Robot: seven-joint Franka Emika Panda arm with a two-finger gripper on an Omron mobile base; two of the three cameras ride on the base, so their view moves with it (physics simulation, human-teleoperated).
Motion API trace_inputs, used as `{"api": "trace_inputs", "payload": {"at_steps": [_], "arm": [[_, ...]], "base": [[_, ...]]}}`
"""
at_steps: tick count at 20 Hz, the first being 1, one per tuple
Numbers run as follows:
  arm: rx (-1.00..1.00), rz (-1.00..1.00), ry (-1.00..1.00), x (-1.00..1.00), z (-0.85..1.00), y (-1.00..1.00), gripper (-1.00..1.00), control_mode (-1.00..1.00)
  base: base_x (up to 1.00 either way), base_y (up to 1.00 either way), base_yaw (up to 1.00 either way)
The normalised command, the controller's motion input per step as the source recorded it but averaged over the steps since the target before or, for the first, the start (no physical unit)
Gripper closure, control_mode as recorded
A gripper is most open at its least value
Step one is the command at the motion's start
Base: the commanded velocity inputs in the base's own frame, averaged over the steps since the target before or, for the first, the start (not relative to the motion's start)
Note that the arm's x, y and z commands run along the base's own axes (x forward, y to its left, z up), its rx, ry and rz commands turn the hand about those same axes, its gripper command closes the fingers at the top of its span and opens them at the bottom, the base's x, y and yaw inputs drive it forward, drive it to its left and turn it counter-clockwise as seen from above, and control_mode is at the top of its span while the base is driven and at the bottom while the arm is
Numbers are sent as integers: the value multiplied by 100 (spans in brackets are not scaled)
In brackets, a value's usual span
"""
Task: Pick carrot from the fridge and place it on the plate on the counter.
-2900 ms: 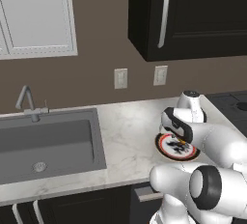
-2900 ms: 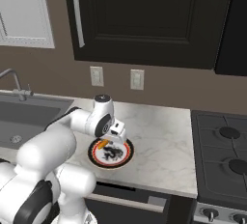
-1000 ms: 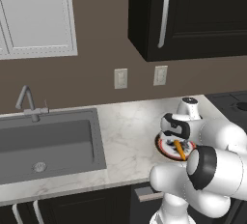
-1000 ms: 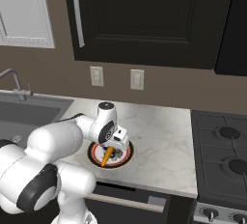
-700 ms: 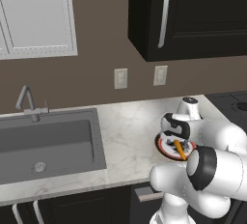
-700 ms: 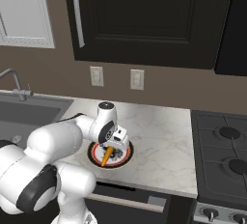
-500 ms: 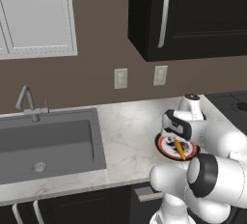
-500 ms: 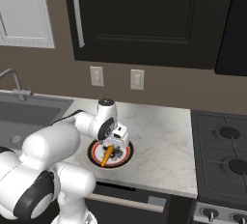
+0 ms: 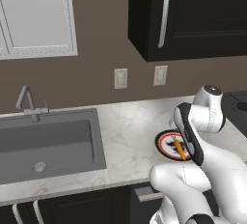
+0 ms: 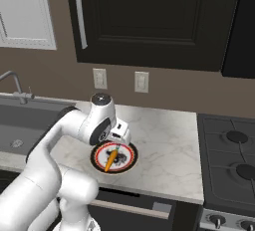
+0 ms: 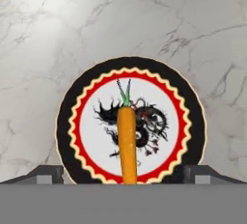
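Left base view: the carrot (image 9: 179, 148) lies on the plate (image 9: 164, 141) on the marble countertop (image 9: 130, 131), its long axis slanting toward the camera. Right base view: carrot (image 10: 111, 158) runs diagonally across the plate (image 10: 127, 161), below the gripper (image 10: 119, 134). Hand view: carrot (image 11: 127, 143) lies flat, green tip pointing up the picture, away from the widely spread fingertips (image 11: 47, 174), which touch nothing

Carrot (image 11: 127, 143) tip possibly beneath the hand view's bottom band
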Motion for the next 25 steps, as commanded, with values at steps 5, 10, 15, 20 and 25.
{"api": "trace_inputs", "payload": {"at_steps": [5,10,15,20,25], "arm": [[0,0,-23,-62,70,22,-100,-100],[-1,0,-15,-54,79,41,-100,-100],[-4,0,3,-45,84,62,-100,-100],[-3,0,2,-58,73,47,-100,-100],[-4,0,0,-61,40,14,-100,-100]], "base": [[0,0,0],[0,0,0],[0,0,0],[0,0,0],[0,0,0]]}}
